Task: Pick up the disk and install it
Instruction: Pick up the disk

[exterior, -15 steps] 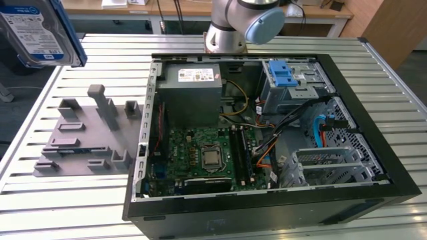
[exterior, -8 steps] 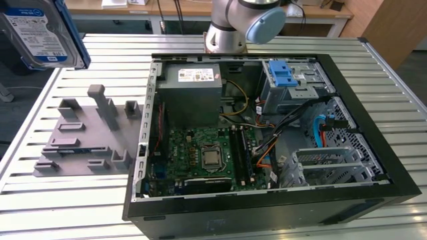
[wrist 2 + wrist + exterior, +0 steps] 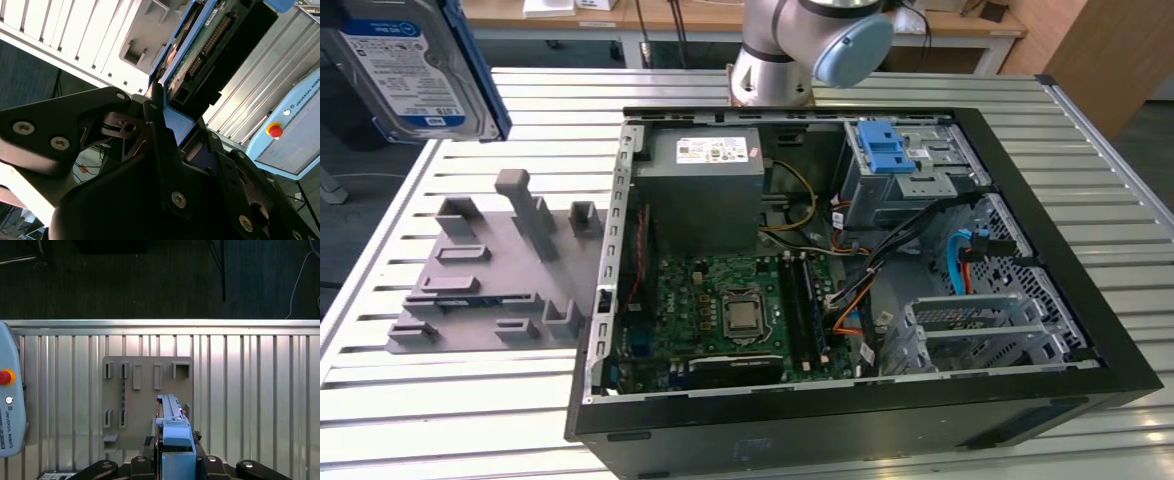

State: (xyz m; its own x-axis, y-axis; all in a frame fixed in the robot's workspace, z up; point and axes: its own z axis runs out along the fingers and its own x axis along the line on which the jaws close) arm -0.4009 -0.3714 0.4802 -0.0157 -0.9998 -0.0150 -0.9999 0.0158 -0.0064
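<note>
The disk [image 3: 414, 70], silver with a blue-and-white label and a blue carrier frame, hangs high in the air at the exterior view's upper left, well away from the open computer case [image 3: 1067, 300]. In the second wrist view my gripper [image 3: 180, 125] is shut on the disk [image 3: 210, 35], with the black fingers [image 3: 155, 120] pressing on the blue carrier and the circuit-board side facing the camera. In the first wrist view the disk [image 3: 172, 425] stands edge-on between the gripper's [image 3: 177, 460] fingers, above the grey fixture plate [image 3: 145, 380].
The grey fixture [image 3: 480, 270] with upright blocks lies on the slatted table beside the case. Inside the case are a grey metal box [image 3: 707, 190], a grey cage with a blue latch [image 3: 894, 160], a motherboard and cables. A teach pendant [image 3: 7, 410] rests on the table.
</note>
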